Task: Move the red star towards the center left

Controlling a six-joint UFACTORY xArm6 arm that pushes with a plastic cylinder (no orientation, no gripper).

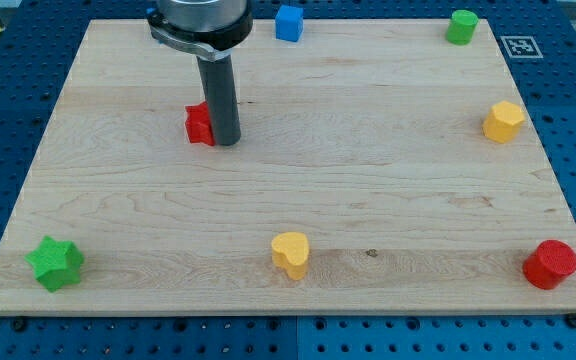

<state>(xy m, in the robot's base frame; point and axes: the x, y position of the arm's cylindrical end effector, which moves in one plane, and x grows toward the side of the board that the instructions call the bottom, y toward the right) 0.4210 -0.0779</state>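
Red star (198, 124) stood upper left of centre on wooden board (388, 190), my tip (227, 142) touched its right side, rod without pincer, nothing held, green star (55, 263) at bottom-left corner

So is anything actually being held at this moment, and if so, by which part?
Nothing is held; the arm has no gripper. My tip stands right against the red star, on its right side in the view, placed for pushing only.

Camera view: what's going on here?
My tip sits against the view's right side of the red star, placed to shove it towards the view's left. The star is in the upper left part of the wooden board. The other blocks sit near the edges, away from the tip.
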